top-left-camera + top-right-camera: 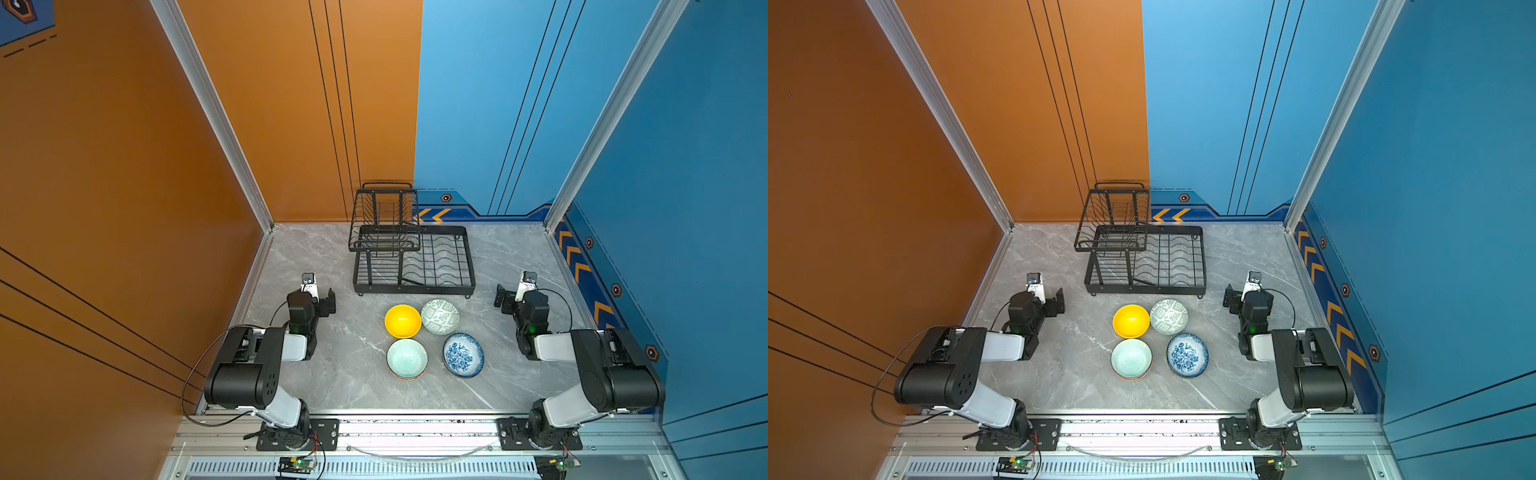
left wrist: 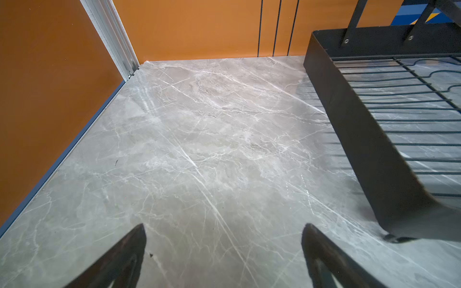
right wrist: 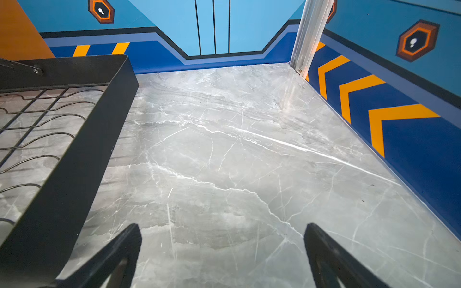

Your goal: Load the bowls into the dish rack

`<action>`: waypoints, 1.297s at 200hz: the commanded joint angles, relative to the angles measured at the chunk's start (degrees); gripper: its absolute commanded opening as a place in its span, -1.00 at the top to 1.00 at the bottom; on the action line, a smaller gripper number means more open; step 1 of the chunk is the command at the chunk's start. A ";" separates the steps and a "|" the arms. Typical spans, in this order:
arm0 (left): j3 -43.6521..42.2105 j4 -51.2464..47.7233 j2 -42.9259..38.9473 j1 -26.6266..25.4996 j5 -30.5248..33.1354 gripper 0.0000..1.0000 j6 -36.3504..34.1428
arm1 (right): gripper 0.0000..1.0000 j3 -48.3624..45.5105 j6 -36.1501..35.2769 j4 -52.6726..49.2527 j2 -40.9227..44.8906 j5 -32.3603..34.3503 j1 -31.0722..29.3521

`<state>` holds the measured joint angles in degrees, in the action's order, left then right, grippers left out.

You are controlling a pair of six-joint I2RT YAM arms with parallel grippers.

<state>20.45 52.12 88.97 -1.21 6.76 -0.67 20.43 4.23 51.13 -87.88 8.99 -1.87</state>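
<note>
Wrist views catch only a cut-off corner of the dish rack (image 1: 415,286). One rack, far centre of the tabletop (image 1: 332,374).

Four bowls sit clustered just near of it: yellow bowl (image 1: 402,321), grey-green bowl (image 1: 440,317), mint bowl (image 1: 407,358), blue-and-white bowl (image 1: 463,354). An orange rim (image 1: 405,377) peeks from under the mint bowl — likely a fifth, mostly hidden.

Left end effector (image 2: 225,225) and right end effector (image 3: 222,225) — fingers apart, holding nothing.

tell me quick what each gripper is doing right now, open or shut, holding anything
Left gripper: open, holding nothing, above the grey marble tabletop.
Right gripper: open, holding nothing.
</note>
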 commanded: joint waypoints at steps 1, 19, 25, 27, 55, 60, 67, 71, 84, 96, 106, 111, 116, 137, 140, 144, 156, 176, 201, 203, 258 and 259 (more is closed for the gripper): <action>1.27 0.88 0.67 -0.46 -1.01 -0.96 -0.92 | -0.99 0.95 -0.64 0.89 -0.72 -0.61 -0.06; 1.26 0.88 0.72 -0.46 -0.99 -0.96 -0.89 | -0.99 0.93 -0.72 1.04 -0.72 -0.35 -0.19; 1.29 0.88 0.70 -0.46 -1.04 -0.96 -0.92 | -0.99 0.85 -0.74 1.18 -0.78 -0.25 -0.20; 1.27 0.88 0.75 -0.46 -1.07 -0.96 -0.89 | -0.99 0.91 -0.72 1.16 -0.80 -0.33 -0.23; 1.26 0.88 0.75 0.38 -2.47 -0.96 -0.36 | -0.99 0.93 -0.61 1.12 -0.81 -0.58 -0.11; 1.28 0.88 0.75 0.93 -3.71 -0.96 -0.07 | -0.99 0.90 -0.49 1.07 -0.72 -1.06 0.14; 1.35 0.88 0.76 1.35 -4.56 -0.96 0.38 | -0.99 0.84 -0.36 1.17 -0.72 -1.18 0.27; 1.27 0.88 0.77 1.48 -4.78 -0.96 0.48 | -0.99 0.93 -0.39 1.03 -0.72 -0.97 0.29; 1.27 0.90 0.69 1.48 -4.88 -0.96 0.49 | -0.99 1.07 -0.36 0.72 -0.76 -0.58 0.11; 1.25 0.92 0.76 1.48 -4.83 -0.96 0.51 | -0.99 1.19 -0.43 0.70 -0.80 -0.62 0.11; 1.33 0.88 0.77 1.46 -4.70 -0.96 0.51 | -0.99 1.13 -0.39 0.72 -0.80 -0.64 0.11; 1.26 0.92 0.77 1.39 -4.66 -0.96 0.48 | -0.99 1.12 -0.37 0.73 -0.81 -0.50 0.11; 1.26 0.88 0.75 1.38 -4.61 -0.96 0.41 | -0.99 1.12 -0.38 0.79 -0.77 -0.52 0.04; 1.31 0.88 0.70 1.30 -4.46 -0.96 0.40 | -0.99 1.12 -0.49 0.72 -0.80 -0.38 0.02; 1.27 0.88 0.75 1.30 -4.48 -0.96 0.47 | -0.99 1.14 -0.48 0.73 -0.80 -0.38 0.02; 1.31 0.88 0.76 1.33 -4.48 -0.96 0.39 | -0.99 1.15 -0.47 0.72 -0.77 -0.41 0.02; 1.35 0.88 0.70 1.31 -4.39 -0.96 0.39 | -0.99 1.08 -0.46 0.71 -0.75 -0.39 0.03; 1.34 0.88 0.73 1.26 -4.30 -0.96 0.36 | -0.99 1.11 -0.55 0.72 -0.78 -0.34 -0.06; 1.33 0.88 0.73 1.26 -4.30 -0.96 0.32 | -0.99 1.08 -0.55 0.72 -0.78 -0.37 -0.06; 1.37 0.88 0.76 1.22 -4.30 -0.96 0.32 | -0.99 1.12 -0.52 0.72 -0.73 -0.38 -0.06; 1.81 -5.02 -5.33 -0.50 2.00 -0.96 0.25 | -0.99 -0.91 0.61 -1.12 5.68 2.90 -0.15; 1.93 -5.63 -5.71 -0.57 2.23 -0.96 0.28 | -0.99 -0.91 0.65 -1.56 6.17 3.02 -0.15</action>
<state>20.71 51.57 88.58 -0.40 4.12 -0.60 20.36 4.27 51.16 -87.35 9.26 -1.89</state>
